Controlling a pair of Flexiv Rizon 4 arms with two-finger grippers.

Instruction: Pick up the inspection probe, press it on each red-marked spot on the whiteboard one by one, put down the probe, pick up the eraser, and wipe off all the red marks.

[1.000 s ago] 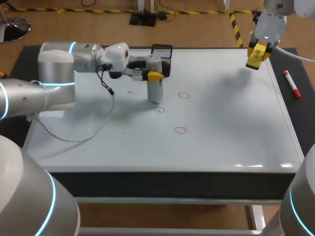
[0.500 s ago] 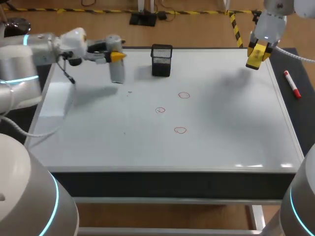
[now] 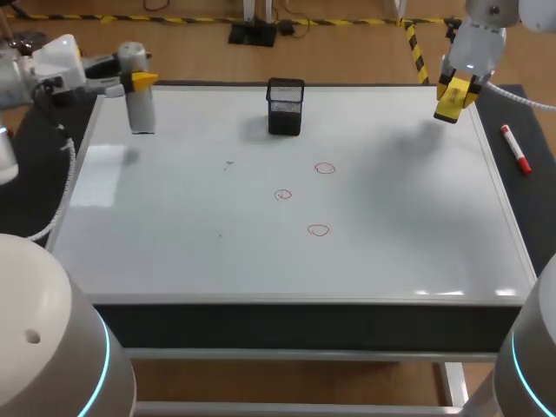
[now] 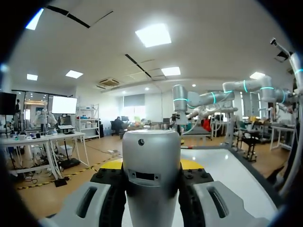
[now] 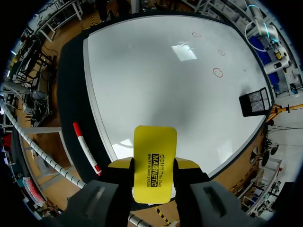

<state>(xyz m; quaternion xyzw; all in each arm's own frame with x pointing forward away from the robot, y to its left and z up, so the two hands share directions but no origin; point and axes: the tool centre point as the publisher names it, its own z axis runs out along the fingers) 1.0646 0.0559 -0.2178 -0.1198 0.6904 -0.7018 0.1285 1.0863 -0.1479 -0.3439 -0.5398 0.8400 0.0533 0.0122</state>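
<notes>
Head view: 3 red marks (image 3: 283,195) | wrist views: left hand (image 4: 152,165) pinches probe (image 4: 151,149), right hand (image 5: 154,164) pinches eraser (image 5: 155,144)

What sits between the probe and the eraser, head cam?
Only the black mesh cup, near the whiteboard's far edge, roughly midway between the probe and the eraser; the head view shows it.

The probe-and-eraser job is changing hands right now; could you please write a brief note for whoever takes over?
Left gripper: shut on the inspection probe, upright at the whiteboard's far left corner.
Right gripper: shut on the yellow eraser, above the far right corner.
Three red marks sit mid-board, unwiped.
Done: both tools picked up; presses cannot be confirmed.
Left: put down the probe, wipe all marks.
</notes>
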